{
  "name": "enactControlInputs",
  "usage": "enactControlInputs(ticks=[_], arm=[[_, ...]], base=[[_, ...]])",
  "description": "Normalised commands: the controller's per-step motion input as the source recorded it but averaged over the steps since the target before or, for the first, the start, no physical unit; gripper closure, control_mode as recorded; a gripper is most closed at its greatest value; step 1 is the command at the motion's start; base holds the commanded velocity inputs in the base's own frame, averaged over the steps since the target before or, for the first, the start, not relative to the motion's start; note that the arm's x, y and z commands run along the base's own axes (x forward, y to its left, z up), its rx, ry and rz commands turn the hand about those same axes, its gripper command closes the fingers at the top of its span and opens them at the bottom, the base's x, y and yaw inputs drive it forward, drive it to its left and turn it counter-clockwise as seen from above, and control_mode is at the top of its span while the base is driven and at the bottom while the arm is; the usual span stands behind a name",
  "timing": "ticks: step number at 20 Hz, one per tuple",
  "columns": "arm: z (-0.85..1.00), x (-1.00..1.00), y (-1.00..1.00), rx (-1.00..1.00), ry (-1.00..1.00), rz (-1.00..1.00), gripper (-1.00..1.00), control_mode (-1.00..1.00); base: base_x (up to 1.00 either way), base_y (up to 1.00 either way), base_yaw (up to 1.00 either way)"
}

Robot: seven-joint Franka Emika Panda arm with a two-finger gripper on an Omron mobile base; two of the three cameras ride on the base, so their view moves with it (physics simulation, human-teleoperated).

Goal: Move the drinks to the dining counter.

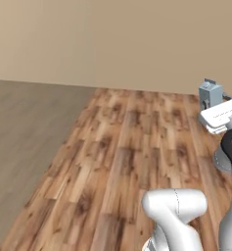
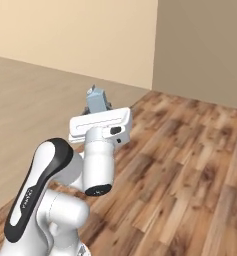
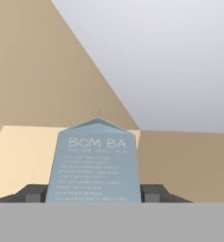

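Gripper [image 3: 94, 194] clamped on the pale blue carton [image 3: 94, 160], one finger [image 3: 34, 194] pressed to each side, carried upright above the wooden floor [image 1: 122, 162].

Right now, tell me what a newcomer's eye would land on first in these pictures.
First, the pale blue-grey carton, lettered "BOM BA", held upright in the gripper, with a dark finger tip on either side in the hand view. From the base it sits at the end of the raised white arm, well above the wood plank floor. Behind are plain beige walls.
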Motion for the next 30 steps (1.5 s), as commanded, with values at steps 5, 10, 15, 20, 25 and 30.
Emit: enactControlInputs(ticks=[5, 10, 15, 20, 25, 30], arm=[[0.00, 0.00, 0.00, 0.00, 0.00, 0.00, 1.00, 1.00], [0.00, 0.00, 0.00, 0.00, 0.00, 0.00, 1.00, 1.00], [0.00, 0.00, 0.00, 0.00, 0.00, 0.00, 1.00, 1.00], [0.00, 0.00, 0.00, 0.00, 0.00, 0.00, 1.00, 1.00], [0.00, 0.00, 0.00, 0.00, 0.00, 0.00, 1.00, 1.00], [0.00, 0.00, 0.00, 0.00, 0.00, 0.00, 1.00, 1.00]], base=[[1.00, -0.33, -0.02], [1.00, -0.01, 0.00], [1.00, -0.06, 0.00], [0.90, 0.00, -0.51], [0.09, 0.00, -0.98], [0.15, 0.07, -0.94]])
